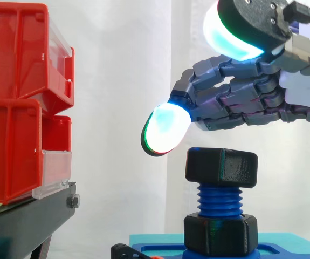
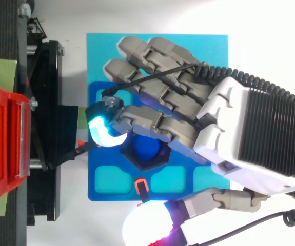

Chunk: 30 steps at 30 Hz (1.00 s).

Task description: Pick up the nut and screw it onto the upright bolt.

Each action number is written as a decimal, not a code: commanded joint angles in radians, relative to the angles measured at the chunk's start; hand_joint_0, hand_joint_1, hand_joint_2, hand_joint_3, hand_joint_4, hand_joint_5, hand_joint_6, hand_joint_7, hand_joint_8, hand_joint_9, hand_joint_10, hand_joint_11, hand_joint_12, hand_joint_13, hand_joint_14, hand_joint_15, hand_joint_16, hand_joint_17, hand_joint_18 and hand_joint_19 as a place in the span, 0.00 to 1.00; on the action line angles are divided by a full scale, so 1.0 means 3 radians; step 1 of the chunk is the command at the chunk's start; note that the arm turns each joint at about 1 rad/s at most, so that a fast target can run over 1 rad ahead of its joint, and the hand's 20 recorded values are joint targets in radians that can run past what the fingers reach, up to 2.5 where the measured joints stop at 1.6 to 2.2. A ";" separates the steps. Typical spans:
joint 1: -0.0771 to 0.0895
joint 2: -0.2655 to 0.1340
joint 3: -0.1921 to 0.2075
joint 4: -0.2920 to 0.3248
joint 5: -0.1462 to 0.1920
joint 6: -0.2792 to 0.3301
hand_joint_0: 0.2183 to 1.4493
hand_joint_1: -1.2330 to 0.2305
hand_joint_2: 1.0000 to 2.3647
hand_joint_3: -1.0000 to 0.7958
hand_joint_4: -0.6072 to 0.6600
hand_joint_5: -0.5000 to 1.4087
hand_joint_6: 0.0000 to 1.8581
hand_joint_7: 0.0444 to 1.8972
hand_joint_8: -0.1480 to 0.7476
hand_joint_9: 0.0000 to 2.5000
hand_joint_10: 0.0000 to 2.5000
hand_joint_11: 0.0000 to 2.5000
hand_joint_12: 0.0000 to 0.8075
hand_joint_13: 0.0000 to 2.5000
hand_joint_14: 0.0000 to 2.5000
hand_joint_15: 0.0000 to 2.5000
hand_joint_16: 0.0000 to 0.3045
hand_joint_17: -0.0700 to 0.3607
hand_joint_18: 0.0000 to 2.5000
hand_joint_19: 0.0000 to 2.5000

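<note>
A black hex nut (image 1: 221, 167) sits on top of the upright blue bolt (image 1: 219, 199), with several threads bare below it. The bolt rises from a black hex base (image 1: 219, 233) on a blue plate (image 1: 284, 249). My hand (image 1: 241, 102) hovers just above the nut without touching it. Its fingers are relaxed and hold nothing. One glowing fingertip (image 1: 165, 129) hangs up and left of the nut, and the thumb pad (image 1: 233, 35) is high above. From the top, the hand (image 2: 188, 118) covers most of the plate (image 2: 98, 189), and the bolt's blue top (image 2: 146, 149) shows under the fingers.
Red bins (image 1: 14, 102) are stacked on a black stand (image 1: 25, 216) at the left, a short gap from the bolt. The blue plate lies on a teal mat (image 2: 101, 46) and has shallow recesses (image 2: 109, 179) along its near edge.
</note>
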 commanded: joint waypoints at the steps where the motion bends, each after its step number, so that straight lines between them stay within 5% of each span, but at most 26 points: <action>1: 0.0003 0.0001 0.0001 0.0001 -0.0005 -0.0006 0.16 0.68 0.00 0.28 0.68 0.18 0.27 0.49 0.48 0.12 0.00 0.00 0.48 0.05 0.00 0.00 0.19 0.47 0.00 0.02; 30: -0.0017 -0.0004 -0.0061 -0.0060 -0.0015 -0.0001 0.18 0.67 0.00 0.28 0.67 0.19 0.27 0.50 0.48 0.16 0.00 0.00 0.46 0.08 0.00 0.00 0.18 0.45 0.03 0.02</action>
